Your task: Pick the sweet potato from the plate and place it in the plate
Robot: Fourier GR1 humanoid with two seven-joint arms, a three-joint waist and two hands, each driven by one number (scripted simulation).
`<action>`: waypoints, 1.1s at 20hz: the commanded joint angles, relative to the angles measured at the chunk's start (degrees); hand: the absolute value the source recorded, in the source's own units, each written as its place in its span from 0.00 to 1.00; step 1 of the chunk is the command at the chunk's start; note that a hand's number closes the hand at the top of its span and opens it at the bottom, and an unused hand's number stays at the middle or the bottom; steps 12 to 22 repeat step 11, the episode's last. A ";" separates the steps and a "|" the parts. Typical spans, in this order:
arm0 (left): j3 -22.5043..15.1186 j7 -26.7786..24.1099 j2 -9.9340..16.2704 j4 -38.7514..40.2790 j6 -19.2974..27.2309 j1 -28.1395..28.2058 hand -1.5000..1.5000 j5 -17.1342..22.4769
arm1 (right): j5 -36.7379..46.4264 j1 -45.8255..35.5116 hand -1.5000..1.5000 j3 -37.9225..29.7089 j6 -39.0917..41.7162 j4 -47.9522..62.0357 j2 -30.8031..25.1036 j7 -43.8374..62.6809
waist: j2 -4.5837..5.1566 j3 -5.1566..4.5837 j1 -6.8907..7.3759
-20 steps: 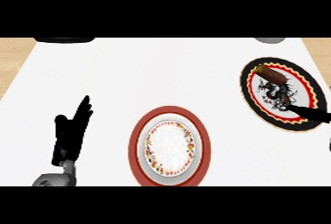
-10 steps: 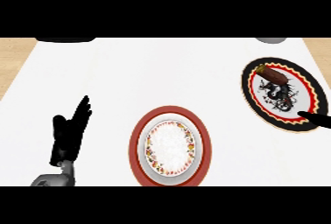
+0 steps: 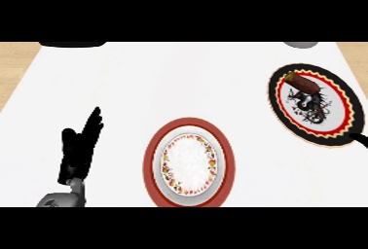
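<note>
Now only a fingertip of the right hand [image 3: 358, 138] is seen, drawn back off the black-rimmed plate [image 3: 348, 104]; its grip cannot be told. Sweet potato [image 3: 303, 83] unmoved.

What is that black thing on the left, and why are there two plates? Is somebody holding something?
You are looking down from a robot's head at a white counter. The black shape at the left is the robot's left hand, resting open with its fingers pointing up. It holds nothing. At the far right edge, a small dark bit of the right hand shows beside the black plate; I cannot tell how its fingers stand. A brown sweet potato lies on that plate, near its top. The red-rimmed plate in the middle has no food on it.
</note>
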 commanded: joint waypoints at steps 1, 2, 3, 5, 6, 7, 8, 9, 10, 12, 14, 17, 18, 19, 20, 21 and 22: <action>-0.19 -0.99 -0.89 0.87 0.64 -0.99 0.50 -0.53 | -0.43 -0.12 0.00 -0.69 -2.00 1.21 -1.31 1.14 | 0.12 0.04 0.22; -0.54 6.76 1.03 -5.66 -0.43 -1.03 0.50 -0.22 | -0.91 1.41 0.00 -1.15 -1.07 1.36 -2.18 0.71 | -0.01 0.08 0.29; 0.15 2.30 -0.09 -0.96 0.15 -1.59 0.50 -0.09 | -1.85 1.66 0.00 -2.30 -1.32 1.67 -3.26 0.58 | 0.19 0.09 0.25; 0.09 -3.07 0.22 -1.22 -1.62 4.40 0.50 0.78 | -2.12 1.76 0.00 -2.02 -0.82 0.51 -3.66 1.28 | -0.08 -0.01 -0.02; 1.23 2.00 0.04 0.52 0.11 -2.65 0.50 0.37 | -1.12 1.47 0.00 -1.43 -3.07 1.76 -1.42 0.32 | 0.25 0.10 0.31; -2.33 0.99 -2.66 -1.95 2.32 1.28 0.50 -2.38 | -1.66 2.50 0.00 -1.85 -1.65 1.73 -2.41 0.14 | 0.12 0.09 0.28; -1.10 -4.24 -2.05 2.79 0.39 1.85 0.50 -1.00 | -1.04 1.53 0.00 -1.24 -1.54 1.68 -3.14 1.51 | 0.20 0.06 0.29; 0.67 1.08 -0.16 -0.33 -0.18 -0.19 0.50 0.12 | -1.22 1.97 0.00 -1.28 -2.55 0.92 -2.73 0.31 | 0.07 0.06 0.17; 0.70 0.12 0.00 -0.35 -0.84 -1.24 0.50 0.52 | -0.47 0.80 0.00 -0.75 -4.70 1.74 -2.00 1.94 | 0.18 0.09 0.45; -1.45 1.79 -1.97 -1.73 1.89 -0.51 0.50 -1.97 | -0.51 1.78 0.00 -1.00 -4.86 2.23 -2.88 1.69 | 0.24 0.14 0.60; -1.45 1.79 -1.97 -1.73 1.89 -0.51 0.50 -1.97 | -0.51 1.78 0.00 -1.00 -4.86 2.23 -2.88 1.69 | 0.24 0.14 0.60; -1.45 1.79 -1.97 -1.73 1.89 -0.51 0.50 -1.97 | -0.51 1.78 0.00 -1.00 -4.86 2.23 -2.88 1.69 | 0.24 0.14 0.60; -1.45 1.79 -1.97 -1.73 1.89 -0.51 0.50 -1.97 | -0.51 1.78 0.00 -1.00 -4.86 2.23 -2.88 1.69 | 0.24 0.14 0.60; -1.45 1.79 -1.97 -1.73 1.89 -0.51 0.50 -1.97 | -0.51 1.78 0.00 -1.00 -4.86 2.23 -2.88 1.69 | 0.24 0.14 0.60; -1.45 1.79 -1.97 -1.73 1.89 -0.51 0.50 -1.97 | -0.51 1.78 0.00 -1.00 -4.86 2.23 -2.88 1.69 | 0.24 0.14 0.60; -1.45 1.79 -1.97 -1.73 1.89 -0.51 0.50 -1.97 | -0.51 1.78 0.00 -1.00 -4.86 2.23 -2.88 1.69 | 0.24 0.14 0.60; -1.45 1.79 -1.97 -1.73 1.89 -0.51 0.50 -1.97 | -0.51 1.78 0.00 -1.00 -4.86 2.23 -2.88 1.69 | 0.24 0.14 0.60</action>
